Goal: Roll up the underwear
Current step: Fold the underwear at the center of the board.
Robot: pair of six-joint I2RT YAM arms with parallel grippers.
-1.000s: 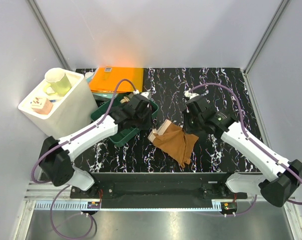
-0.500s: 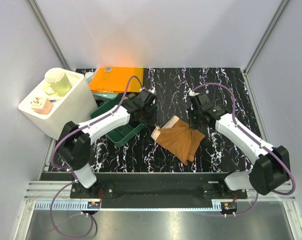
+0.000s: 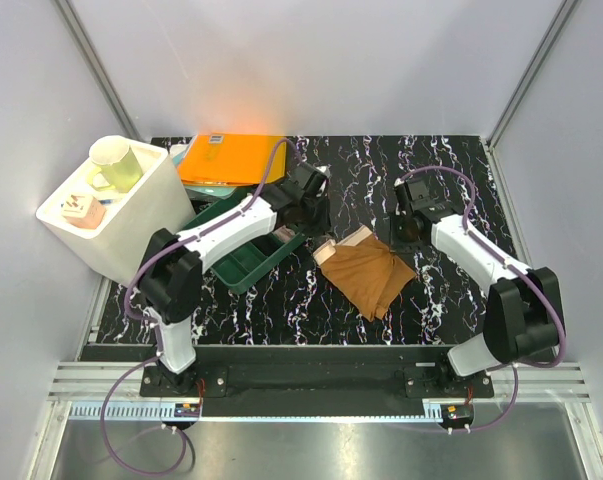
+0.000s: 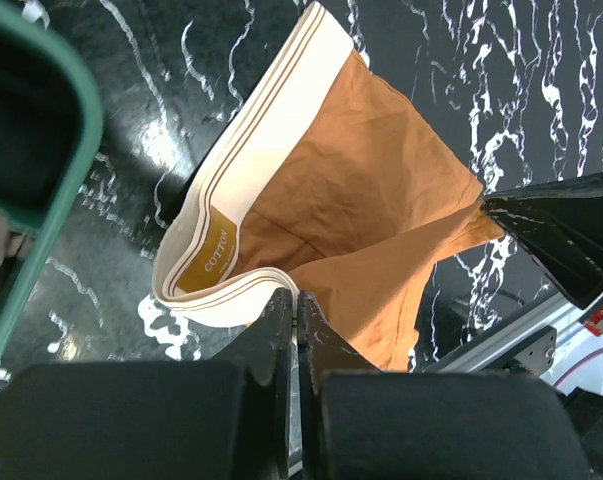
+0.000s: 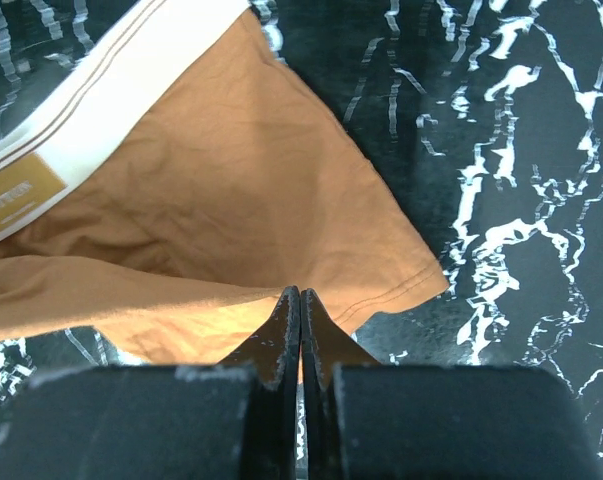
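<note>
Soft, limp brown underwear (image 3: 366,275), pinched at likely firmer waistband (image 4: 231,190) by left gripper (image 4: 297,298), at leg hem by right gripper (image 5: 300,296).

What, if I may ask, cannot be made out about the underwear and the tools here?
Top view: the left tool and right tool hide their own tips; only wrist views show them shut on the brown underwear.
Green tray: partly covered by the left arm from above, cut by the left wrist view's edge.
Waistband label: blurred and cut by the right wrist view's left edge.
</note>
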